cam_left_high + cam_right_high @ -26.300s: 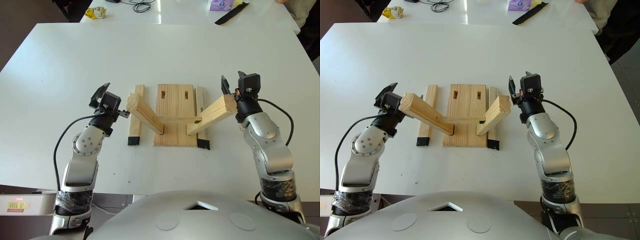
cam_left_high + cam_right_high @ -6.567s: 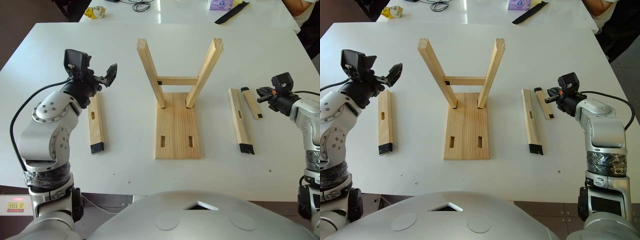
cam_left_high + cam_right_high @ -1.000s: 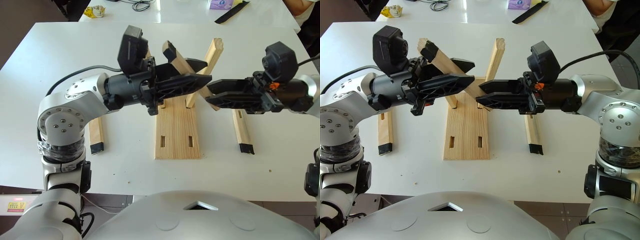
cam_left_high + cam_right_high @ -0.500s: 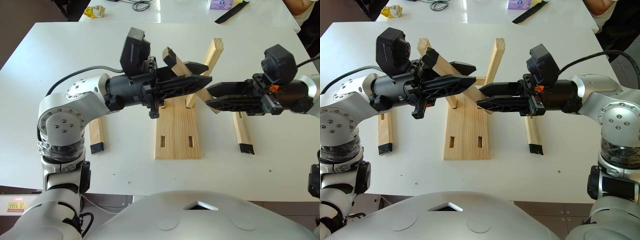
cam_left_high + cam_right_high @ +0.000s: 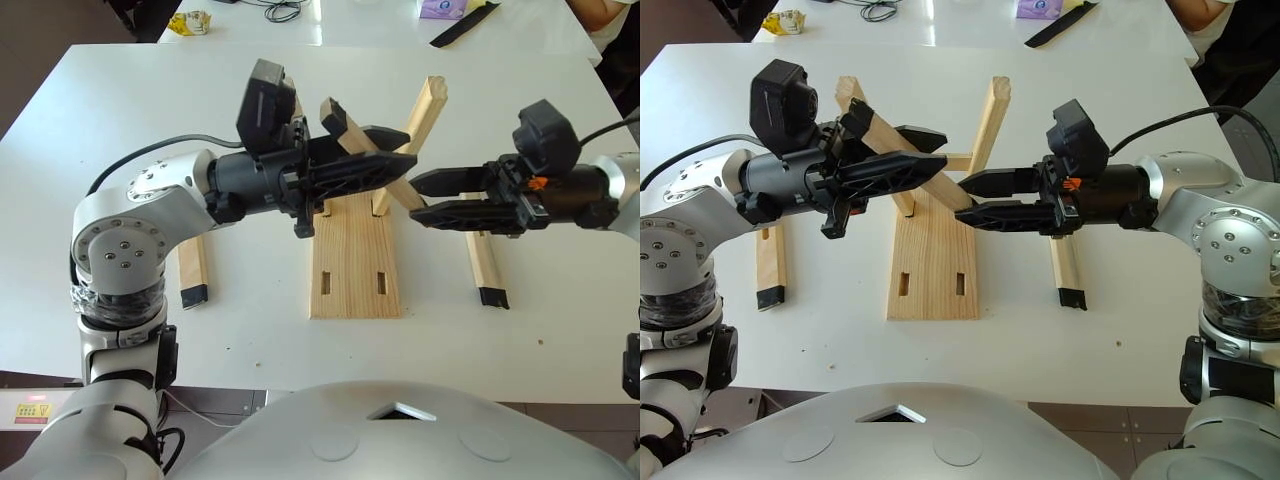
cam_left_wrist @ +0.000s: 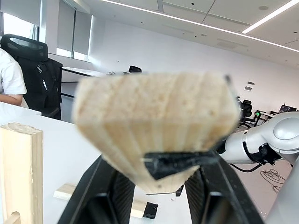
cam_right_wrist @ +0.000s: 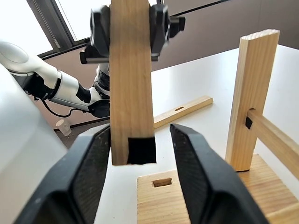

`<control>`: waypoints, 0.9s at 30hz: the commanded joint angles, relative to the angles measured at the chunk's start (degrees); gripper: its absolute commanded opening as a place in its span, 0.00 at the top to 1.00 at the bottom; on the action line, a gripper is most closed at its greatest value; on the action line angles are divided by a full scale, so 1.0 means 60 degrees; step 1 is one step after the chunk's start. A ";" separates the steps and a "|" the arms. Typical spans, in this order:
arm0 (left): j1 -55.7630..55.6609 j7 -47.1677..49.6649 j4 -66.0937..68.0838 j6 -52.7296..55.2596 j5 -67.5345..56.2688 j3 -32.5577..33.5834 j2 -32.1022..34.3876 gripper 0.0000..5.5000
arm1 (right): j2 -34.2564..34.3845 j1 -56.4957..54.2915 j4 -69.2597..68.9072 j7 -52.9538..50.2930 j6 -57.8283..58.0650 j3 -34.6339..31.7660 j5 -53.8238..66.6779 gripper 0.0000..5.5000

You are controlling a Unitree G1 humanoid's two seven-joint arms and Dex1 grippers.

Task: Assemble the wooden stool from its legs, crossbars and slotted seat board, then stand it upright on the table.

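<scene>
Seat board (image 5: 355, 300) lies flat on the tabletop (image 5: 120, 130), w/ 2 empty slots at its near end. At its far end 2 legs stand plugged in, splayed apart, w/ a crossbar (image 7: 273, 140) joining them. The R-side upright leg (image 5: 428, 110) is in plain sight; its partner is mostly behind the L arm.

L hand (image 5: 405, 148) is up over the seat board's far half, fingers pressed together on the held crossbar (image 7: 131, 84), pinching it partway along. That crossbar is off the tabletop and slants across in front of the upright pair. Its black-capped end points up toward the L and its other end is lower, toward the R.

R hand (image 5: 415, 197) is just R of the seat board's far half, fingers spread, one on each side of the held crossbar's lower end. R wrist view shows small gaps both sides, so no grip.

L loose leg (image 5: 190, 262) lies flat on the tabletop, L of the seat board and well apart from it. R loose leg (image 5: 480, 262) lies flat to the R of the seat board, partly under the R hand.
</scene>
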 commanded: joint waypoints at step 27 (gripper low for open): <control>0.3126 -0.6026 0.3735 -0.5161 0.7630 0.1868 0.4937 0.76 | 0.0644 0.5689 -0.1939 -0.2309 -0.2146 -0.1534 -0.2380 0.28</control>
